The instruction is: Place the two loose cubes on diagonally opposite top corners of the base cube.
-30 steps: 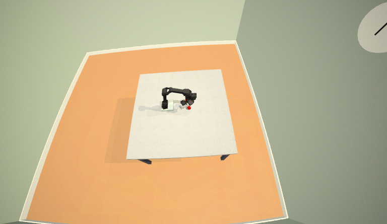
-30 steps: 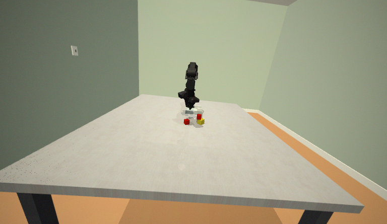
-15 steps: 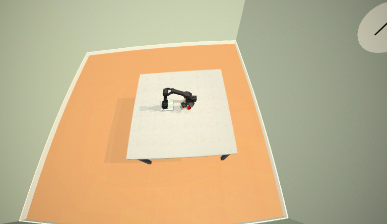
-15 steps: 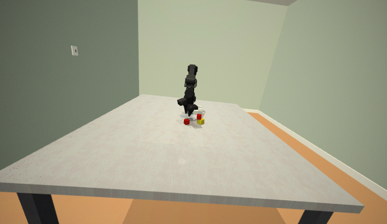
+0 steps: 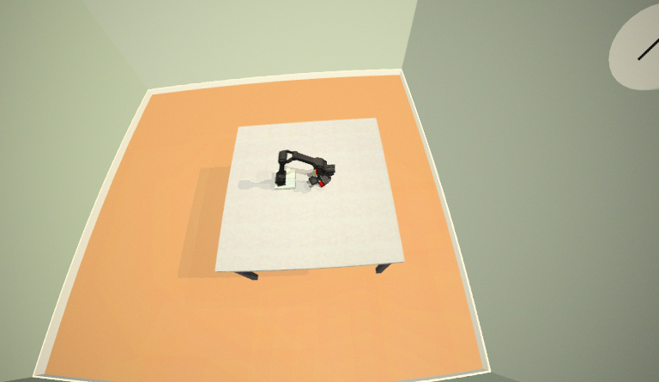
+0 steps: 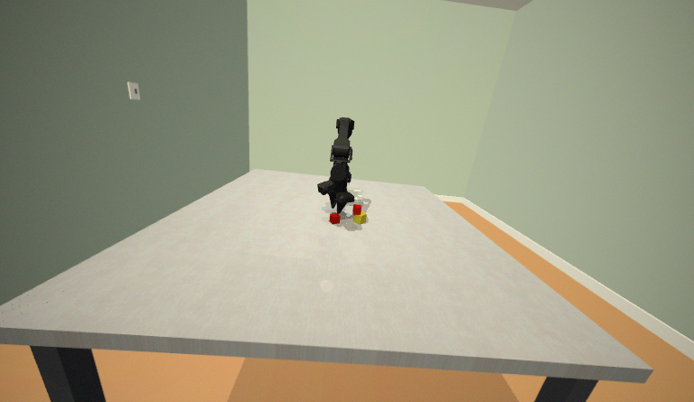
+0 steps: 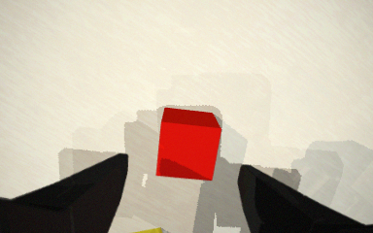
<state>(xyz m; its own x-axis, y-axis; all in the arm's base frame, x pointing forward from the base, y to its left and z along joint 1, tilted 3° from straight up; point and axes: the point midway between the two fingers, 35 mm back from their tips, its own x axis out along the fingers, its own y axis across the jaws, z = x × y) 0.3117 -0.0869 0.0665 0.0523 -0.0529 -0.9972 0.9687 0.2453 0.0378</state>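
The yellow base cube [image 6: 360,218] stands on the table; only its edge shows at the bottom of the wrist view [image 7: 149,231]. One red cube [image 6: 357,210] sits on top of it, on the side toward the arm's base; its exact overhang is too small to tell. The other red cube [image 5: 321,184] [image 6: 334,218] [image 7: 188,151] rests on the table beside the yellow cube. My gripper [image 6: 336,210] [image 7: 185,168] is open and empty, pointing down just above this loose red cube. In the wrist view the cube lies between the fingers, slightly ahead of the fingertips, with space on both sides.
The arm's pale base plate [image 5: 290,180] stands on the table [image 5: 311,232] [image 6: 286,285], left of the cubes in the top view. The stacked red and yellow cubes stand close beside the gripper. Arm shadows fall around the loose cube.
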